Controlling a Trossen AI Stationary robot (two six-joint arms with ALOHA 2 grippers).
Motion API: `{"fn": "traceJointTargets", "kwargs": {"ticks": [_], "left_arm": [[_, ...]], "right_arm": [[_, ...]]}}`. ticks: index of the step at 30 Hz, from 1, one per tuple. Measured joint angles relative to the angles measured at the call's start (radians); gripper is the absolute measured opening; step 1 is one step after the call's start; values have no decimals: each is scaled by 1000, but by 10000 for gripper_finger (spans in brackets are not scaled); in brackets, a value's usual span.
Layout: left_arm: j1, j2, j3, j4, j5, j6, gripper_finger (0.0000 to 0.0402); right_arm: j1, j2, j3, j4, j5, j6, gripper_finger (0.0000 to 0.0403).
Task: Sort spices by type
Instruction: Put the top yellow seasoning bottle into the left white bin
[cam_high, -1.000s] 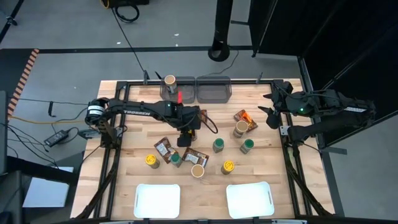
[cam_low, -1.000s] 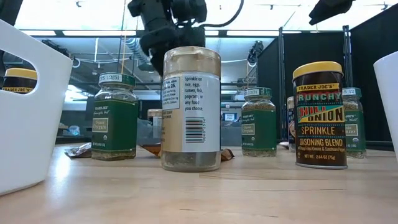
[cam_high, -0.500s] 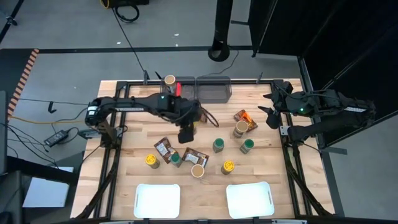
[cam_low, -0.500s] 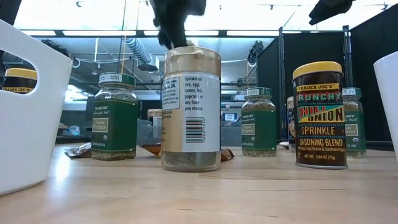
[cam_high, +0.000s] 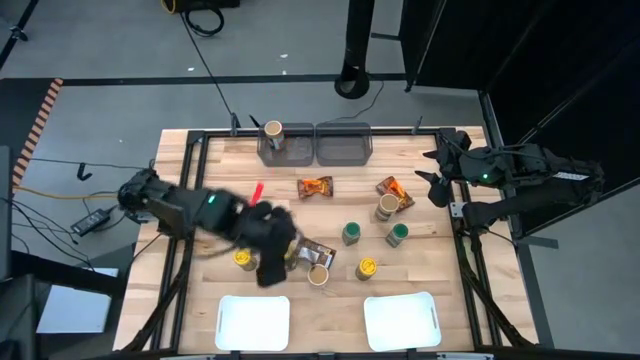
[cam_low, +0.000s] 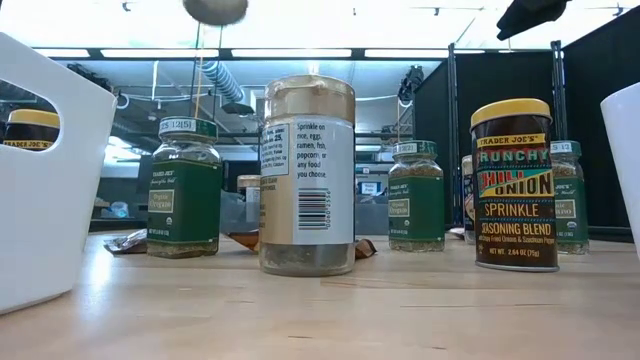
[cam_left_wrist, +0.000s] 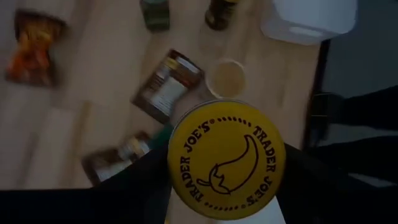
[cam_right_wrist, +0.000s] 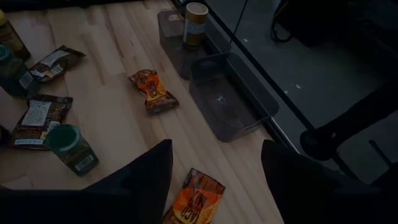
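My left gripper (cam_high: 270, 268) is over the near-left part of the table, shut on a jar with a yellow lid (cam_left_wrist: 227, 158). The jar's underside (cam_low: 215, 8) shows at the top of the low view. On the table stand another yellow-lidded jar (cam_high: 243, 259), green-lidded jars (cam_high: 351, 233), a tan-lidded jar (cam_high: 318, 275) and a further yellow one (cam_high: 367, 267). Brown packets (cam_high: 315, 250) and orange packets (cam_high: 315, 187) lie flat. My right gripper (cam_right_wrist: 217, 186) waits open above the table's far right corner. My left gripper holds the yellow-lidded jar between its two fingers (cam_left_wrist: 124, 186), which come from above and point down on either side of it. The lid (cam_left_wrist: 227, 158) faces the wrist camera and hides where the fingers meet the jar. The jar hangs upright, lifted clear of the table.
Two grey bins (cam_high: 343, 145) sit at the far edge, the left one holding a tan-lidded jar (cam_high: 272, 131). Two white trays (cam_high: 252, 322) (cam_high: 401, 320) lie at the near edge. Jars and packets crowd the middle; bare wood shows at the left and right sides.
My left arm has swung quickly from the table's middle toward the near edge and the left, carrying the jar, and has risen in the low view. An orange packet that the arm covered now shows in the middle. The right arm has kept still.
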Motion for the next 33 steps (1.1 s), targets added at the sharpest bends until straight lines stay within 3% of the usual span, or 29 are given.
{"fn": "traceJointTargets", "kwargs": {"ticks": [8, 15, 23, 33], "left_arm": [[-270, 8, 0, -66, -124, -476, 230], [-425, 13, -28, -163, -187, -778, 230], [-503, 14, -181, -148, -171, -878, 230], [-542, 14, -352, 53, -143, -912, 230]], "right_arm": [[0, 0, 0, 0, 0, 0, 250], [0, 0, 0, 0, 0, 0, 249], [0, 0, 0, 0, 0, 0, 249], [0, 0, 0, 1, 0, 0, 248]]}}
